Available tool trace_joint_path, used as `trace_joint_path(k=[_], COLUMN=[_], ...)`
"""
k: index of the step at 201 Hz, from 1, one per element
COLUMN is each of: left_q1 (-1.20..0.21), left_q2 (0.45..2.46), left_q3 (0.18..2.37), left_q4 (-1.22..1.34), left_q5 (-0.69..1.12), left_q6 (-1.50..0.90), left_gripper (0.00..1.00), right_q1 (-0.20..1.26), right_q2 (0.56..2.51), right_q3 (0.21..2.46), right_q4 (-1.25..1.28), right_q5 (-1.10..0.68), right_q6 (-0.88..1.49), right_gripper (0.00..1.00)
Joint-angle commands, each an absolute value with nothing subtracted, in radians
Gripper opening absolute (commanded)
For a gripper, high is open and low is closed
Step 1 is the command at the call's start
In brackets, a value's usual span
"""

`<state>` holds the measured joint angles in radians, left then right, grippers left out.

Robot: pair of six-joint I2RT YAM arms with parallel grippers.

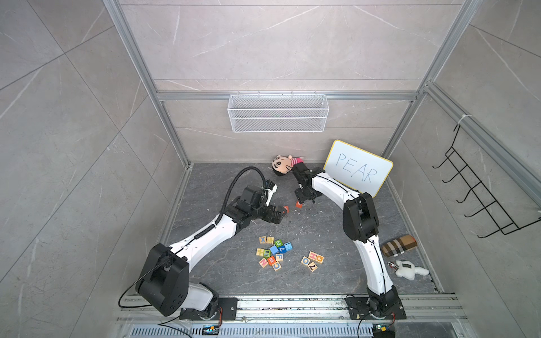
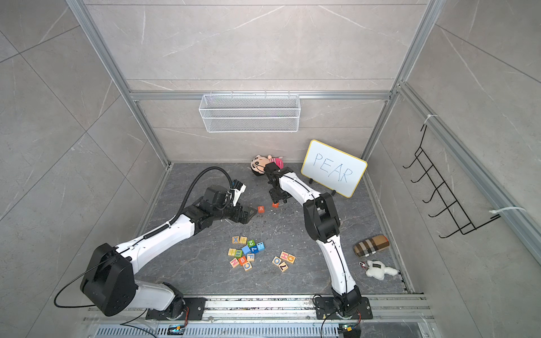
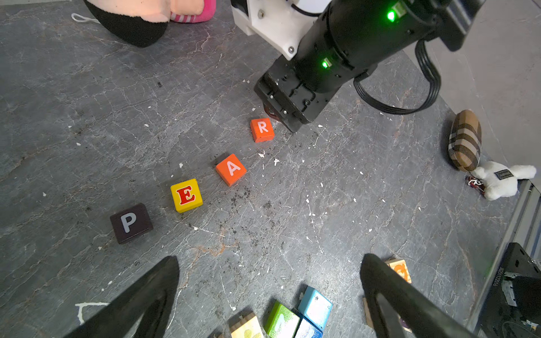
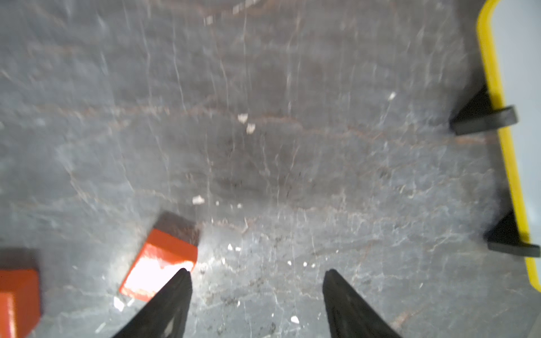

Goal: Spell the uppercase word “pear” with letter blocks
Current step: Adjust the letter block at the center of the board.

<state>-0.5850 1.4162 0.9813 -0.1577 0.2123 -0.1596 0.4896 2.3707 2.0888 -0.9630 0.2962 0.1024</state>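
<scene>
While all four blocks are lying in a row toward the back edge of the desk (image 3: 366, 181), the right gripper (image 4: 257, 273) is hanging next to the R block (image 3: 262, 129).
Its jaws are standing partly apart with nothing between them. The R is sitting just outside one finger, on the side toward the A block (image 3: 231, 169). The E block (image 3: 186, 195) and P block (image 3: 131, 223) are trailing off toward the left gripper (image 3: 270, 259), which is gaping wide and empty. So any last nudge on the R is looking like the right arm's job, imo.
</scene>
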Motion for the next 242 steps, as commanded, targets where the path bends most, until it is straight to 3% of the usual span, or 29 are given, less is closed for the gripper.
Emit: trace_joint_path(k=[1,36,78,152,242], left_q1=[-0.590,-0.592,-0.591,-0.591,-0.592], left_q2=[1.381,1.374,1.388,1.390,1.396], left_q3=[0.977,0.973,0.975,0.977,0.980], left_q4=[-0.148,-0.149,-0.131,-0.137,-0.142], left_q5=[0.219,0.213,0.216,0.229,0.239], left_q6=[-0.147,-0.147,-0.139,-0.130,-0.121], left_gripper=[1.00,1.00,1.00,1.00,1.00], right_q1=[0.484,0.483,0.496,0.525,0.526], right_q2=[2.426,2.357,2.278,2.374,2.447], right_q3=[2.154,2.119,1.988,2.083,2.144], right_q4=[-1.013,-1.009,-0.909,-0.993,-1.017], right_q5=[0.303,0.252,0.012,0.123,0.099], right_q6=[0.128,0.208,0.450,0.560,0.568], right_gripper=[0.74,0.73,0.69,0.67,0.65])
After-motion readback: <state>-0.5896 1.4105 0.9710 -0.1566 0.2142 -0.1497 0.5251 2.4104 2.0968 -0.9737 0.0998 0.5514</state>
